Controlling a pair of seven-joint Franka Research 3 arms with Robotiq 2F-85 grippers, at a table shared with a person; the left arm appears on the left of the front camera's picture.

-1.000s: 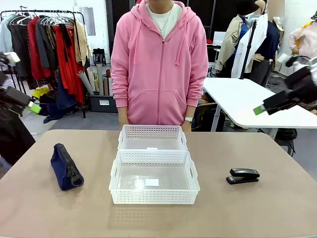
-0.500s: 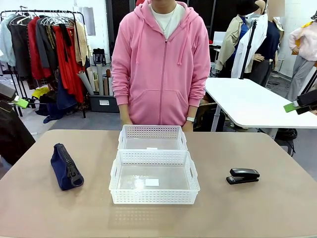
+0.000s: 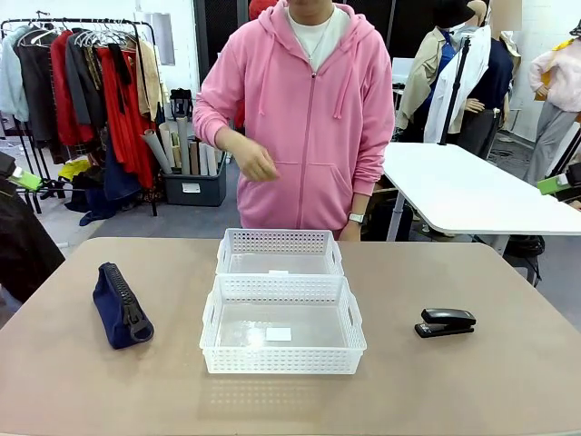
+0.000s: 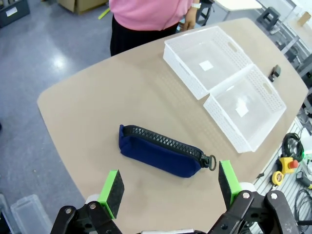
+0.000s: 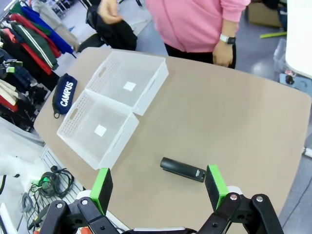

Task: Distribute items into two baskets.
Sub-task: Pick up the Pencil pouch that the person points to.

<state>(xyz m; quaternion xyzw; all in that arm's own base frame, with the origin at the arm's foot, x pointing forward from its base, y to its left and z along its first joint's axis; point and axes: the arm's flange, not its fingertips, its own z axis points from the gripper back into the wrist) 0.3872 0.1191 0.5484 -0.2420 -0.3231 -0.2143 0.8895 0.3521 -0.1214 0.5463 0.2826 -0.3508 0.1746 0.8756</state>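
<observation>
A navy zip pouch (image 3: 122, 306) lies on the table's left, a small black stapler (image 3: 445, 322) on its right. Between them stand two white lattice baskets with nothing in them: the larger one (image 3: 281, 361) nearer me, the smaller one (image 3: 279, 241) behind it, touching. My left gripper (image 3: 23, 177) hangs high at the left edge, my right gripper (image 3: 554, 184) high at the right edge. Seen from the left wrist, the left gripper (image 4: 169, 183) is open above the pouch (image 4: 163, 151). From the right wrist, the right gripper (image 5: 159, 187) is open above the stapler (image 5: 183, 169).
A person in a pink hoodie stands at the far side, one hand (image 3: 254, 163) raised to waist height, the other (image 3: 345, 232) low by the table edge. A white table (image 3: 463, 186) stands behind on the right, a clothes rack (image 3: 91, 91) behind on the left.
Both grippers have drawn back toward the picture's edges, staying open. The person has lifted one hand from beside the body to waist height.
</observation>
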